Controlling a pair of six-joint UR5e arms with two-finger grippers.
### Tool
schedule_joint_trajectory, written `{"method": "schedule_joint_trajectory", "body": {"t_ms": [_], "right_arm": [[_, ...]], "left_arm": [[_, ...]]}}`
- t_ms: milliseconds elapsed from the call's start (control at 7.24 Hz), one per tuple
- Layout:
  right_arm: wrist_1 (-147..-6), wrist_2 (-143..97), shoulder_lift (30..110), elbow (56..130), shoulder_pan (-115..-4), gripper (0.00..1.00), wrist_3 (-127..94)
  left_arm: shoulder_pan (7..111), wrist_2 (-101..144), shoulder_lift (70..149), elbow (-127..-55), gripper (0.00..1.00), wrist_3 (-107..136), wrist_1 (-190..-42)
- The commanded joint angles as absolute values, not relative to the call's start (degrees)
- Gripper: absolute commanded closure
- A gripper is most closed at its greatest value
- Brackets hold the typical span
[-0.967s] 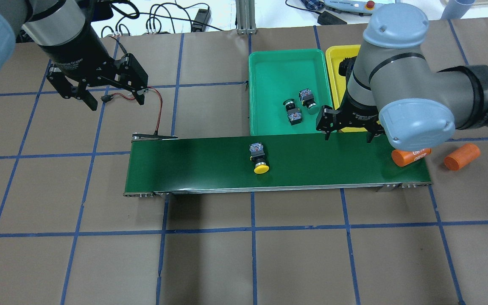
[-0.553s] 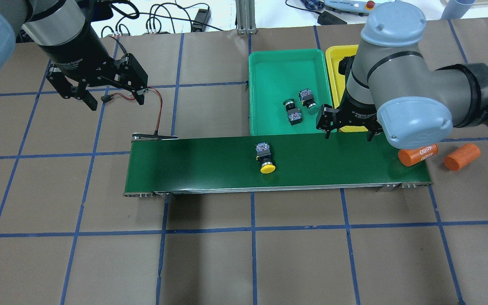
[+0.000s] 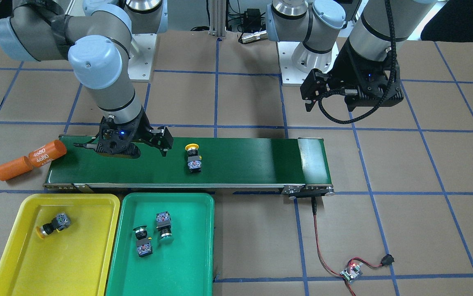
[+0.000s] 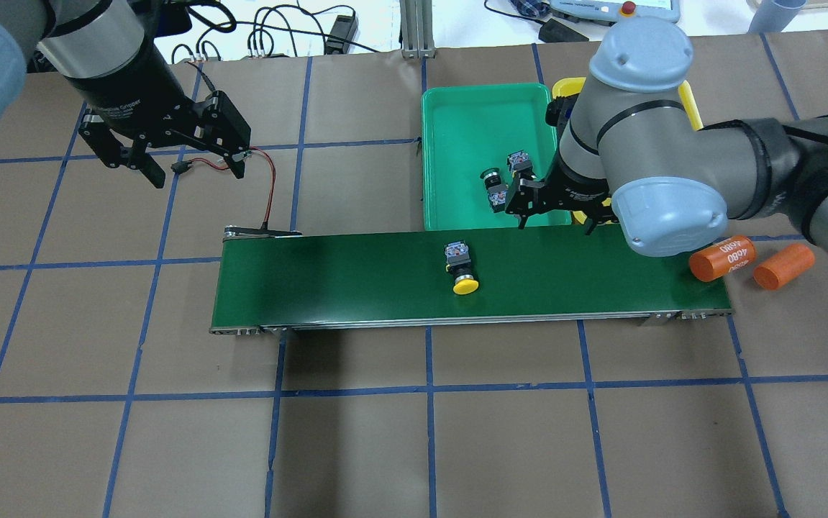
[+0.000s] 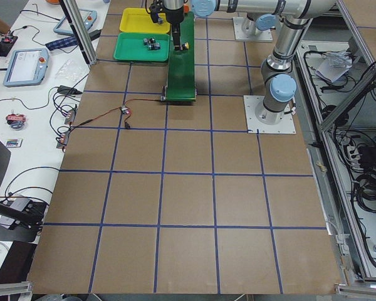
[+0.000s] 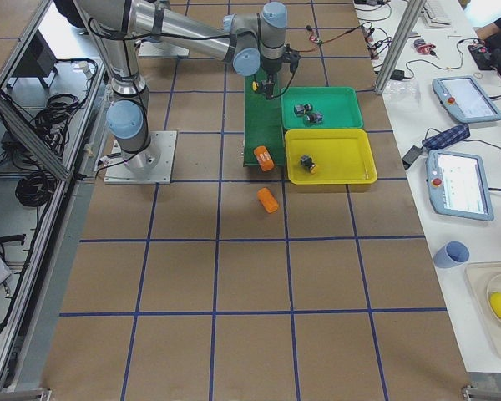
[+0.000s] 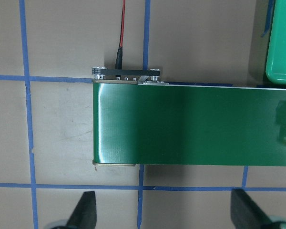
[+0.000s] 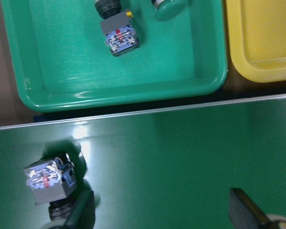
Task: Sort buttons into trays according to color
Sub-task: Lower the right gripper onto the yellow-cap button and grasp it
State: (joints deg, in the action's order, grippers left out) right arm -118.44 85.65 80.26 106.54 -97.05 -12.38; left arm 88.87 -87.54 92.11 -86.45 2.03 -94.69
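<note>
Overhead exterior: right gripper [image 4: 554,227], jaws spread and empty, hangs over the conveyor belt's [image 4: 349,277] far edge. A yellow button [image 4: 462,270] lies on the belt at its eight o'clock. Two buttons [image 4: 498,191], one black-capped, one apparently green-capped, sit in the green tray [image 4: 457,122]; a second yellow button [image 3: 53,225] lies in the yellow tray [image 3: 76,246]. Left gripper [image 4: 198,175], also spread, hovers at the belt's ten o'clock.

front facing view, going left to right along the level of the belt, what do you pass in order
plain orange cylinder → orange cylinder marked 4680 → right gripper, open over the belt → yellow button lying on the belt → bare conveyor belt up to its right end
</note>
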Motion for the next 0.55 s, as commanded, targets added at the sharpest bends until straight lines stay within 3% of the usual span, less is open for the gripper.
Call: {"method": "schedule_joint_trajectory", "body": {"t_ms": [0,414], "right_arm": [[-123.82,81.94,75.96,106.35,-101.05,0.0,-14.4],[-123.75,83.05,73.31,107.31,-103.53,0.0,-15.47]], "left_arm": [[88.94,-87.54,92.2,-86.48,0.0,2.02,-94.66],[88.86,-87.54,92.11,-86.48,0.0,2.02,-94.66]]}}
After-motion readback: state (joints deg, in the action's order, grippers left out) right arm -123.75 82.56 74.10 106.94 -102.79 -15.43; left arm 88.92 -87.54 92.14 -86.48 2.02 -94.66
